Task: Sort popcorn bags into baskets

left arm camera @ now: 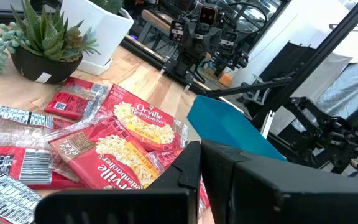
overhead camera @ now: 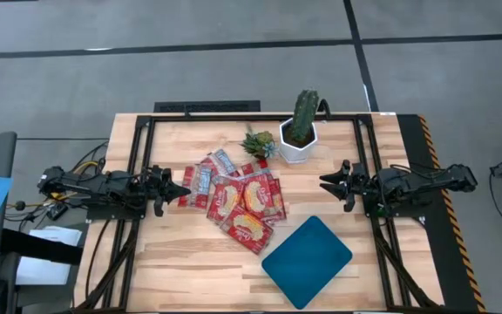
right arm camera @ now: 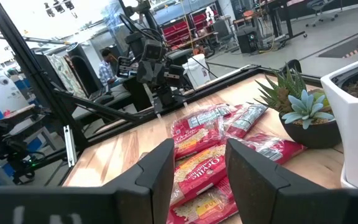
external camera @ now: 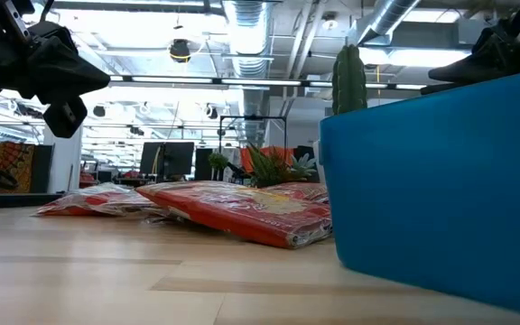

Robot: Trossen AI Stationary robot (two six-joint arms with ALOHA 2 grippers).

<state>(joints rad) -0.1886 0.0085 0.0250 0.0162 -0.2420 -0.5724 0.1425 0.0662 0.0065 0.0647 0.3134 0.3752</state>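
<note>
Several glossy red popcorn bags [overhead camera: 238, 202] lie overlapping in a loose pile on the wooden table, mid-table; the low view shows them flat [external camera: 242, 209]. Larger ones carry a yellow picture [left arm camera: 104, 152]; narrower ones with silver-grey lie at the pile's far left [right arm camera: 219, 118]. The teal tray [overhead camera: 307, 262] rests flat near the front edge, right of centre, and fills the low view's right [external camera: 441, 190]. My left gripper [overhead camera: 184, 192] hovers shut just left of the pile, raised off the table [left arm camera: 201, 158]. My right gripper [overhead camera: 323, 182] hangs open, right of the pile [right arm camera: 199, 165].
A white hexagonal pot with a tall cactus [overhead camera: 299, 131] stands at the far middle, with a small spiky succulent [overhead camera: 258, 142] beside it, close behind the pile. Bare wood [overhead camera: 181, 262] shows near the front left. A black frame [overhead camera: 138, 122] runs around the table's sides.
</note>
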